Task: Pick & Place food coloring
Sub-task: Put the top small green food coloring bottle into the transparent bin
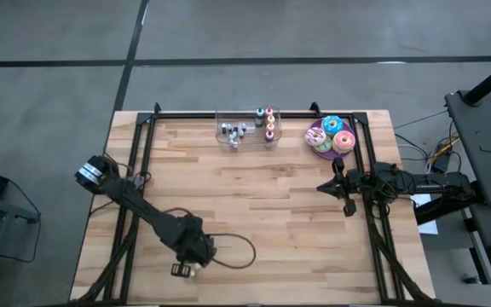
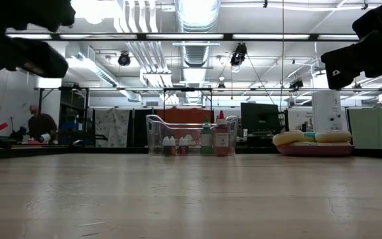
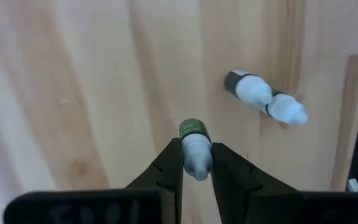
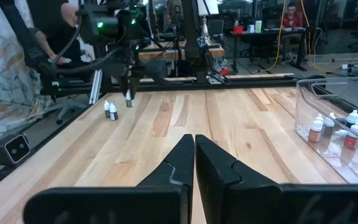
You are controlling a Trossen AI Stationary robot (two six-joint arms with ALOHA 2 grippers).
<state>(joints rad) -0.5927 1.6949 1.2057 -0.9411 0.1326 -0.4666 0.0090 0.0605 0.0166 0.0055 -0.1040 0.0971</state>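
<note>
My left gripper (image 1: 184, 269) is over the table's near edge, left of centre, pointing down and shut on a tiny food coloring bottle (image 3: 195, 147) with a dark green body and a whitish top. Two more tiny white-capped bottles (image 3: 264, 98) stand on the wood close beside it, also seen as the bottle pair (image 4: 110, 111) in the right wrist view. More small bottles (image 4: 334, 129) stand inside the clear bin (image 1: 245, 128) at the far edge. My right gripper (image 4: 194, 155) hovers shut over the table's right side, touching nothing. My left gripper pinches the bottle between its two fingers by the whitish upper part (image 3: 197, 158), coming from above and pointing down. The dark green body (image 3: 193, 130) sticks out below the fingertips, upright. Whether its bottom touches the wood, I cannot tell.
A purple plate of frosted doughnuts (image 1: 331, 136) sits at the far right, next to the bin. Two taller bottles (image 2: 214, 136) stand in the bin's right end. A black cable loop (image 1: 233, 250) lies near my left gripper. Bare wood fills the middle of the table.
</note>
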